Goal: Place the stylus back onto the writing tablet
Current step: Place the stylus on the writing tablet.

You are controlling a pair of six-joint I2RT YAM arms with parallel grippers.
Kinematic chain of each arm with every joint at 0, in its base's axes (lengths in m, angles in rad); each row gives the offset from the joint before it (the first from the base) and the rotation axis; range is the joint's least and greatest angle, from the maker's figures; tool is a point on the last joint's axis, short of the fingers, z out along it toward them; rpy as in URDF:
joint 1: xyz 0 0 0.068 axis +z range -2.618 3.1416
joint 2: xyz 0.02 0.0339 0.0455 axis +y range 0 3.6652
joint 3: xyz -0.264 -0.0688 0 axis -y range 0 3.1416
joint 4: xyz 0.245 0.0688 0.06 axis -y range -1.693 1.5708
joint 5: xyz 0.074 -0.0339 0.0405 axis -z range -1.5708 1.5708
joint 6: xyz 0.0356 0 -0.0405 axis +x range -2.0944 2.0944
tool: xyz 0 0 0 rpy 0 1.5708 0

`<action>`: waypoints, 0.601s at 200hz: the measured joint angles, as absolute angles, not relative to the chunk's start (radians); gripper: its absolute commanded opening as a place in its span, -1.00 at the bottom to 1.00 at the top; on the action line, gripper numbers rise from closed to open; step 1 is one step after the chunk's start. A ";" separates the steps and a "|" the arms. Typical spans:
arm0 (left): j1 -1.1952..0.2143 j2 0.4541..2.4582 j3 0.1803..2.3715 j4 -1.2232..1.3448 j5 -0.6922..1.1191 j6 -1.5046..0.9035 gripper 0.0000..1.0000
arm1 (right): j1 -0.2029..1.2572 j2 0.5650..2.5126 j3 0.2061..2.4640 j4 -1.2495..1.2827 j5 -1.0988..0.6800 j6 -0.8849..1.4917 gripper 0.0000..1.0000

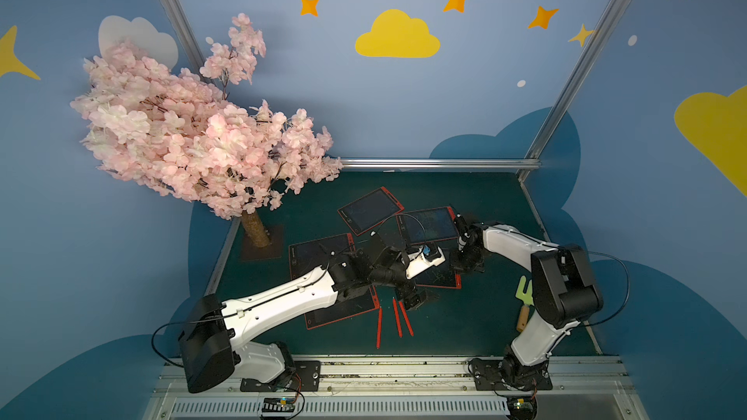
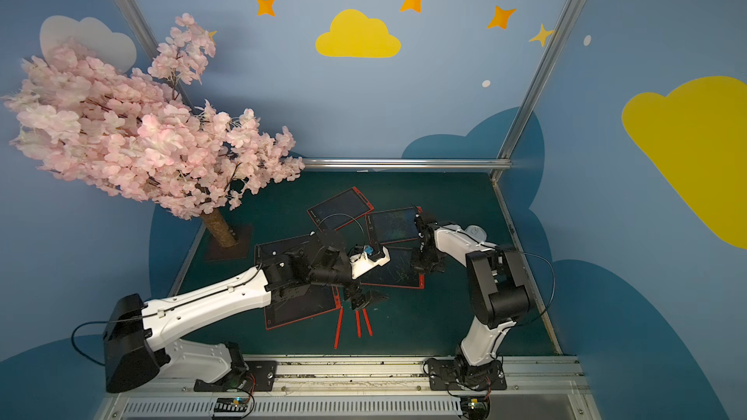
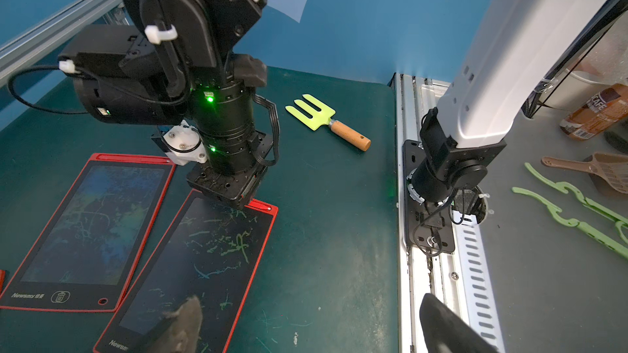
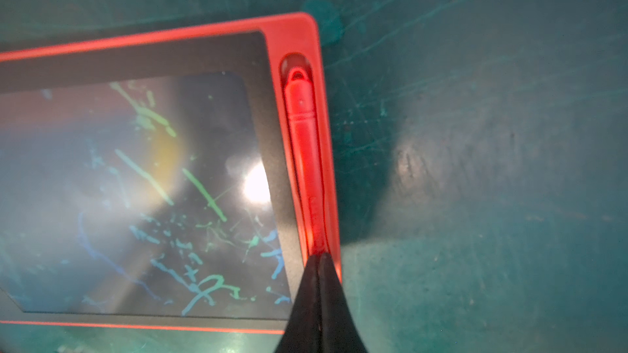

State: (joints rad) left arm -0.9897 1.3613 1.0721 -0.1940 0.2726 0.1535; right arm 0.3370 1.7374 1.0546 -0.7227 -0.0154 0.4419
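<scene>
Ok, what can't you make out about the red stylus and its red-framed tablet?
Red plastic stylus: rear end hidden under the shut black right gripper, right wrist view.
Red-framed writing tablet: cut off by that view's edge and washed by glare.
In both top views, left arm and right arm cover most of it.

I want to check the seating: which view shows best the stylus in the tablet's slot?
The right wrist view: the stylus lies along the tablet's red edge slot, close and almost whole. In both top views the right arm hides it; the left wrist view shows only the slot's corner.
</scene>
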 measured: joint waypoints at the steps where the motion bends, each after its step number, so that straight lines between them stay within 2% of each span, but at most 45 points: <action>1: -0.990 1.361 1.072 -0.194 0.273 0.154 0.98 | 0.337 1.737 1.055 -0.723 -0.015 0.442 -1.00; 52: -0.991 1.361 1.072 -0.194 0.272 0.154 0.98 | 0.355 1.758 1.079 -0.734 0.011 0.446 -0.97; 120: -0.991 1.361 1.072 -0.195 0.268 0.157 0.98 | 0.361 1.737 1.081 -0.743 0.037 0.413 -0.55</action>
State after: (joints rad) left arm -0.9913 1.3613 1.0721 -0.1947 0.2680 0.1574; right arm 0.3614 1.7374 1.0809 -0.7429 0.0368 0.4133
